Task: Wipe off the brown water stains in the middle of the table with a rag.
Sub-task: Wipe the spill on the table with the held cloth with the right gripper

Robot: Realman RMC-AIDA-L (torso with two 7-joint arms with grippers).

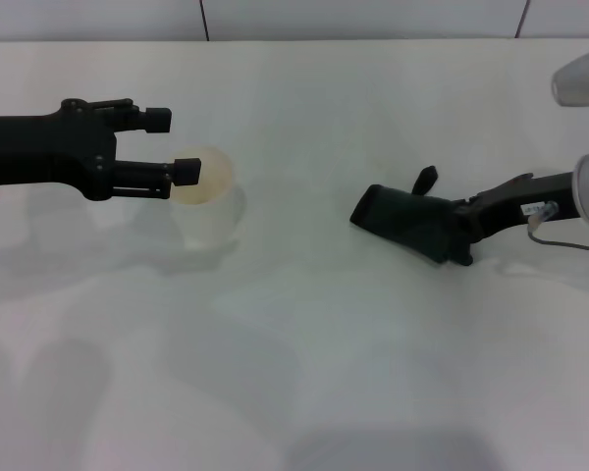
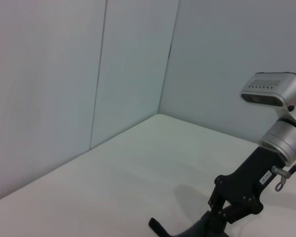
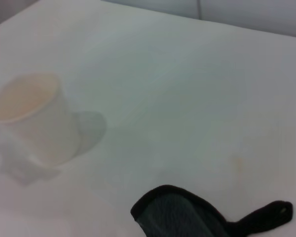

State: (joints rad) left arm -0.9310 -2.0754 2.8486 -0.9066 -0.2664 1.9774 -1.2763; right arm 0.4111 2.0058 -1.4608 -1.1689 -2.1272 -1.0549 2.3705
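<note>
Head view shows the rag (image 1: pixel 412 221), a dark soft cloth, lying on the white table (image 1: pixel 304 343) right of centre, pinched at its near end by the right gripper (image 1: pixel 463 228). It looks light and limp, best held by a bunched fold, as now. No brown puddle is plainly visible; only a faint yellowish trace (image 3: pixel 237 165) beside the cloth. The left gripper (image 1: pixel 173 147), fingers spread, hovers at a white cup (image 1: pixel 204 201).
</note>
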